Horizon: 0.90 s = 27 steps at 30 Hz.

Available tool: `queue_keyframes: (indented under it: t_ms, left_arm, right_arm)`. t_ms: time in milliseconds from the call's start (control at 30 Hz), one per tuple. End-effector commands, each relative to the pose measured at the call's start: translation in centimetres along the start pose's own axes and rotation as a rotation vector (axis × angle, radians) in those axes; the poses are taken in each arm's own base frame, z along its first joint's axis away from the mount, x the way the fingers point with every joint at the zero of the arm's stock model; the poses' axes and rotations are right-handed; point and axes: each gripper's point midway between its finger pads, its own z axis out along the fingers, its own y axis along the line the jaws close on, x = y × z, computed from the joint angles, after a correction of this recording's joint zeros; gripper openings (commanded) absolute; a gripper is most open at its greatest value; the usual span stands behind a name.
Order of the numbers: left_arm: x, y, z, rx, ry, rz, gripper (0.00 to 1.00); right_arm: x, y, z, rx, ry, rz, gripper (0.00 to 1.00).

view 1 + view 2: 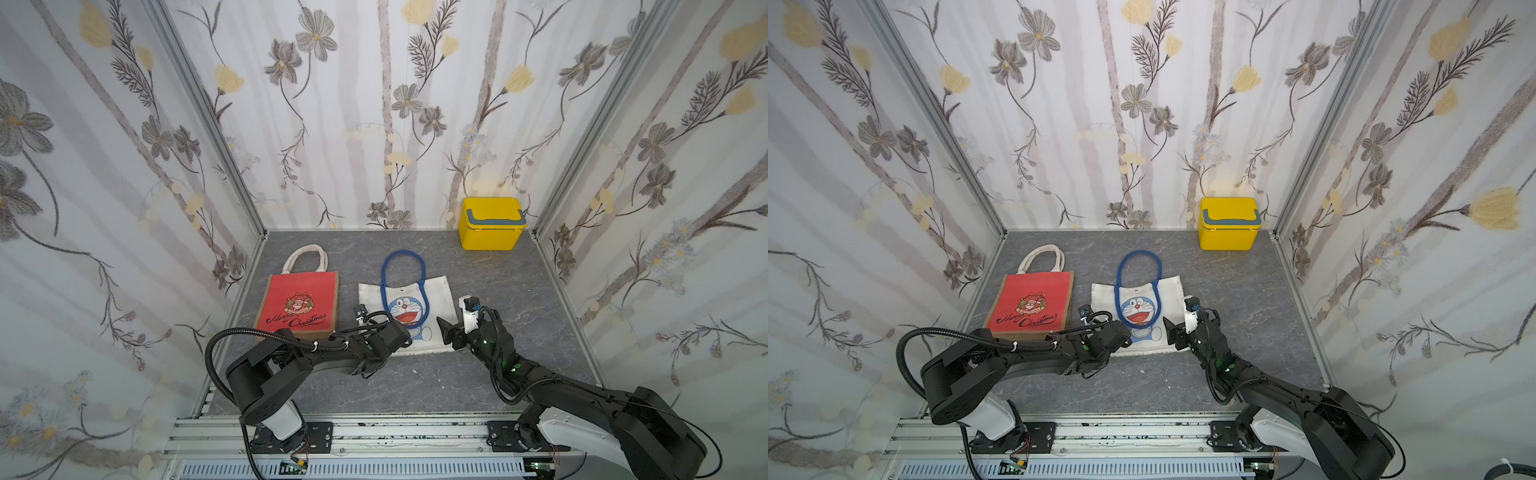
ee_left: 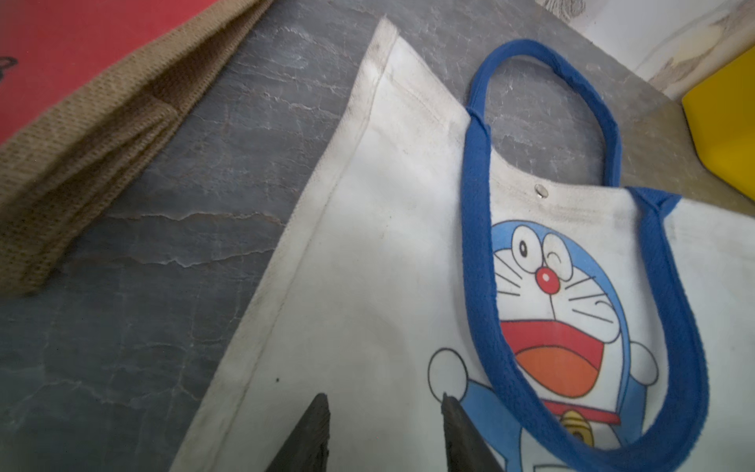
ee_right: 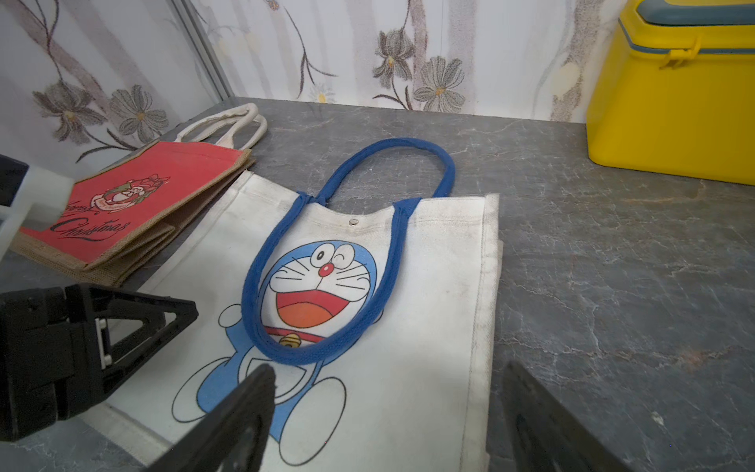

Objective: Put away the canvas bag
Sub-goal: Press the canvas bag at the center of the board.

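In both top views: two bags, one yellow box. Task item, white canvas bag, lies flat on table beside red bag.
Left wrist: left gripper jaws apart above its smudged cloth.
Right wrist: right gripper jaws wide apart; two blue handles, cartoon cat print.

Two bags lie on the desk: one red Christmas bag, left of centre in both top views, and one white canvas bag at centre. Each bag has two handles: two cream handles on the red one, two blue handles on the white one, which also shows one snap button. One yellow box with one grey handle stands right of centre. Two robot arms fill the lower frame, making two hands: one left hand, one right hand.
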Motion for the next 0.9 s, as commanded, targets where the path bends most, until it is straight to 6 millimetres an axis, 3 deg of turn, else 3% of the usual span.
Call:
queue_keyframes:
  t_ms: [0, 200, 467, 667, 867]
  left_arm:
    - [0.7, -0.6, 0.3, 0.008, 0.039, 0.028, 0.45]
    - [1.5, -0.2, 0.4, 0.021, 0.071, 0.009, 0.39]
    - [1.6, 2.1, 0.1, -0.063, 0.083, 0.029, 0.35]
    - [3.0, 3.3, 0.5, -0.074, 0.132, 0.014, 0.33]
    - [2.7, 4.8, 1.3, -0.115, 0.124, 0.026, 0.32]
  right_arm:
    - [-2.1, 2.0, 0.6, -0.093, -0.028, -0.107, 0.85]
    - [-2.8, 4.7, 2.6, -0.223, 0.051, -0.248, 0.86]
    - [-1.4, 7.8, 5.0, -0.396, 0.166, -0.335, 0.8]
    - [0.8, 8.2, 7.3, -0.422, 0.298, -0.391, 0.75]
    - [5.3, 8.0, 9.1, -0.434, 0.437, -0.362, 0.69]
